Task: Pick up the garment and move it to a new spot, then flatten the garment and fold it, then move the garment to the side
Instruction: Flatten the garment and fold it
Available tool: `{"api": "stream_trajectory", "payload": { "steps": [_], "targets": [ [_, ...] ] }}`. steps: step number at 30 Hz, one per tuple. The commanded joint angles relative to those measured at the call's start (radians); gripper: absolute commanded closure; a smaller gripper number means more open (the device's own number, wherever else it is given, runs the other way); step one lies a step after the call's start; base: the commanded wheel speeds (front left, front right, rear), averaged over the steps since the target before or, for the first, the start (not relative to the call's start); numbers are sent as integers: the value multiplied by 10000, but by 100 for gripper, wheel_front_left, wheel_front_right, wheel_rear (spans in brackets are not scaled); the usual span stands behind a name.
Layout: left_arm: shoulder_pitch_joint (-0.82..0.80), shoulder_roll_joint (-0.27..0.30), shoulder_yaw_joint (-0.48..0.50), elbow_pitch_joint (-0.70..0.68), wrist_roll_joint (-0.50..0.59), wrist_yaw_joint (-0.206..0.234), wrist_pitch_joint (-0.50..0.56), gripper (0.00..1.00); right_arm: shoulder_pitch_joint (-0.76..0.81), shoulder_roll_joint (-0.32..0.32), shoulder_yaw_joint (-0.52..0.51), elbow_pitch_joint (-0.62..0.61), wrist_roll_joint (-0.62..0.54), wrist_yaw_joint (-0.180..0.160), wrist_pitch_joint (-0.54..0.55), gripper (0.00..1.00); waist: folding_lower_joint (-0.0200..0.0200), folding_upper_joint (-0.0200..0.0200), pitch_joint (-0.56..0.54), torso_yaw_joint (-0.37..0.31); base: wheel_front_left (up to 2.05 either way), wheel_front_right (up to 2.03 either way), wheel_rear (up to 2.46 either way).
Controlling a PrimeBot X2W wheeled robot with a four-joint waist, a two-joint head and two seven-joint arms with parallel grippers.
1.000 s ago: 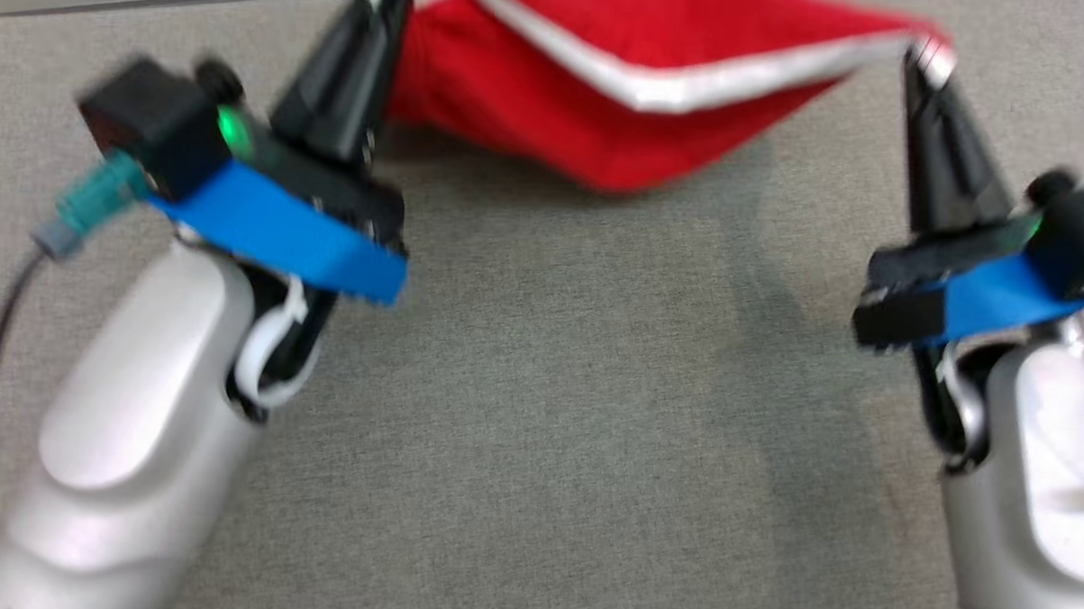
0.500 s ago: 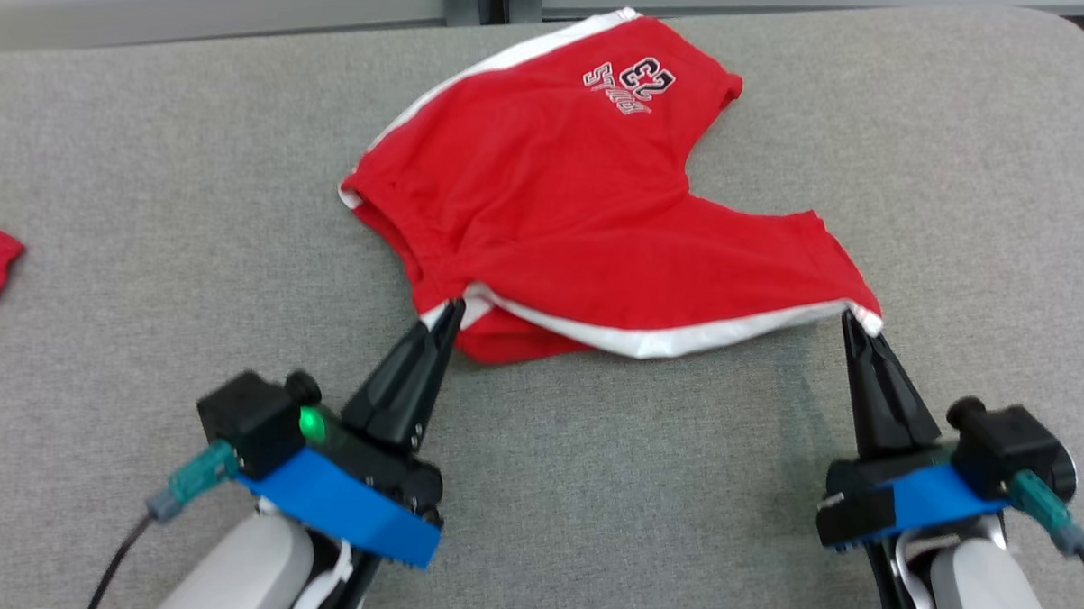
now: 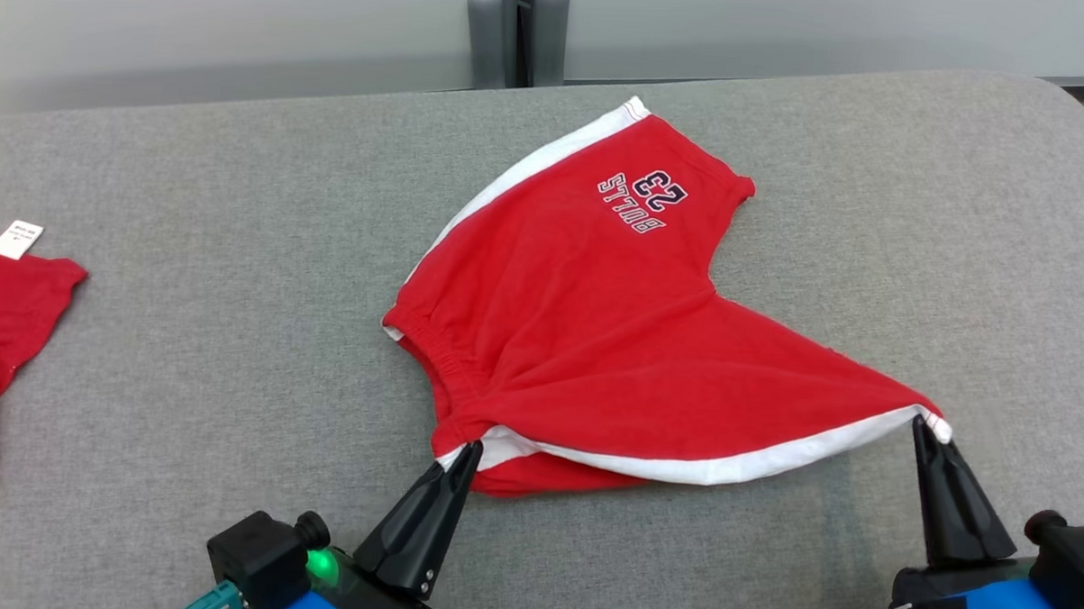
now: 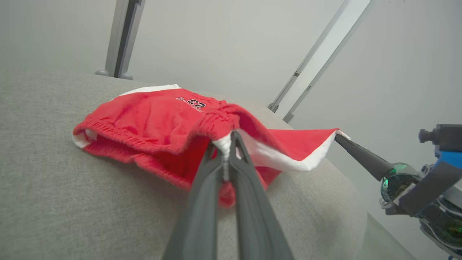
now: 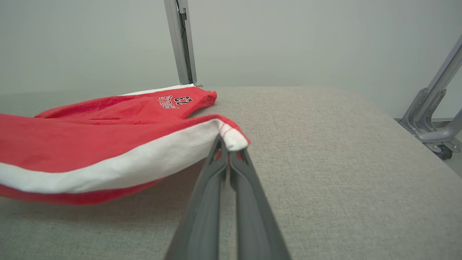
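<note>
the red shorts (image 3: 595, 342), white-striped and printed "bulls 23", lie on the grey padded table (image 3: 189, 355), the far leg flat and the near side raised off the surface and stretched between the two grippers. the left gripper (image 3: 469, 451) has its fingers pinched together on the waistband end of the white stripe, and the right gripper (image 3: 924, 428) is clamped on the stripe's hem corner. another red garment (image 3: 5, 313) lies well apart at the table's left edge.
</note>
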Motion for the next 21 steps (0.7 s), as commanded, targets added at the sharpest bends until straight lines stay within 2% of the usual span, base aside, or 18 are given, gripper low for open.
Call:
{"api": "stream_trajectory", "payload": {
  "steps": [1,4,8,12,21],
  "targets": [
    [10,5,2,-52,-47,66,28,100,59,14,-84,-140,-40,1,85,100,2,0,11,48,0,0,0],
    [-165,-286,-64,73,-292,36,140,100,-328,-14,-165,-256,-41,3,438,100,2,0,81,204,0,0,0],
    [-660,-883,13,557,-886,-16,353,100,-1294,-508,-94,204,75,3,1034,100,2,0,396,451,0,0,0],
    [-1489,-1620,373,1410,-1548,-25,430,100,-2857,-1176,123,1165,137,1,1620,100,2,0,876,784,0,0,0],
    [-3471,-3012,1125,3463,-2586,-101,373,100,-6613,-2520,1328,3791,513,1,2807,100,2,0,1852,1663,0,0,0]
  ]
}}
